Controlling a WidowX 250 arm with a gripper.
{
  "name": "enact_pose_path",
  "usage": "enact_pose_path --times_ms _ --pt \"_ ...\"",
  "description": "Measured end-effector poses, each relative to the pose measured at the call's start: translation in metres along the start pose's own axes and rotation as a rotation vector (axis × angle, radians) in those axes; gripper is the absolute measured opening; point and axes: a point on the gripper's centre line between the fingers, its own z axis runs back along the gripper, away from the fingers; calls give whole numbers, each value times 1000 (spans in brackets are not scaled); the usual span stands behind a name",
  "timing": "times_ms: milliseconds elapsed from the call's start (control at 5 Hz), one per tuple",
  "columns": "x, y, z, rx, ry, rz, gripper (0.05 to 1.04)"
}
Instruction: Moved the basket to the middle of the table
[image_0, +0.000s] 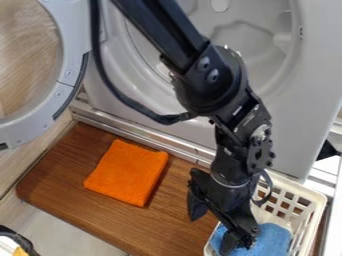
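The gripper (212, 233) hangs at the lower right with its fingers spread wide. One finger is outside the basket, above the wooden board; the other is over the blue cloth inside, so the two stand on either side of the basket's left edge. The white slatted basket (307, 204) sits upright at the right end of the brown wooden table surface (87, 170), partly hidden by the arm. In it lies a blue cloth (270, 241). Whether a finger touches the rim cannot be made out.
An orange folded cloth (127, 172) lies on the left-middle part of the board. Behind stands a grey washing machine front (300, 125), its round door (60, 100) swung out at upper left. A dark-rimmed object (15, 242) is at the bottom left corner.
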Motion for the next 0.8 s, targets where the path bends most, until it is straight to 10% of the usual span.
enact_pose_path --times_ms 200,800 --pt "3 -2 -7 -15 14 4 942" --pt "16 -11 -10 -8 18 -21 215"
